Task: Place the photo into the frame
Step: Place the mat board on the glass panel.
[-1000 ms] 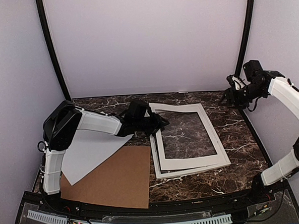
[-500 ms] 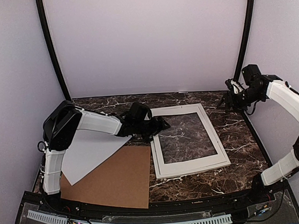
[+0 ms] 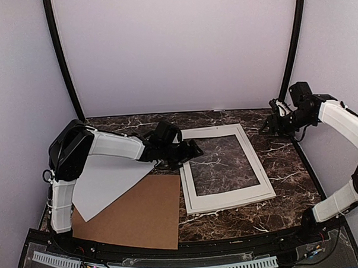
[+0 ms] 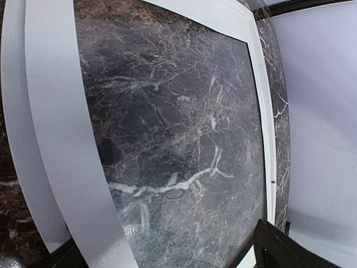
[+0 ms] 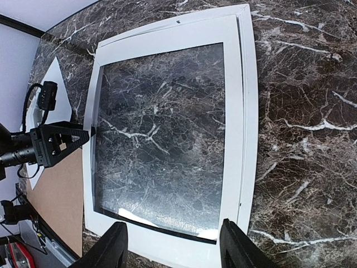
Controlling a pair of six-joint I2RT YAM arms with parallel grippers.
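Left arm lies low and stretched out across the table (image 3: 290,165) toward 3 o'clock. The left claw (image 3: 193,149) is just above the surface at the left edge of the white stack. Its jaws are spread and hold nothing.

Right arm is raised at the 2 o'clock corner with the elbow bent, forearm angled in and down. The right claw (image 3: 272,124) is in the air, pointed at the stack. Its jaws are partly open and empty.

Counts:
- Two arms, two claws.
- One frame (image 5: 251,111), flat on the table at 3 o'clock.
- One white mat (image 5: 233,111), on top of the frame and slightly offset, so the thin rails show along one side. Marble is visible through the centre.
- One white sheet (image 3: 107,181) at 9 o'clock, blank side up, partly under the left arm. Cannot tell if it is the photo.
- One brown cardboard sheet (image 3: 141,216) at 7 o'clock, with the white sheet overlapping its far-left edge.
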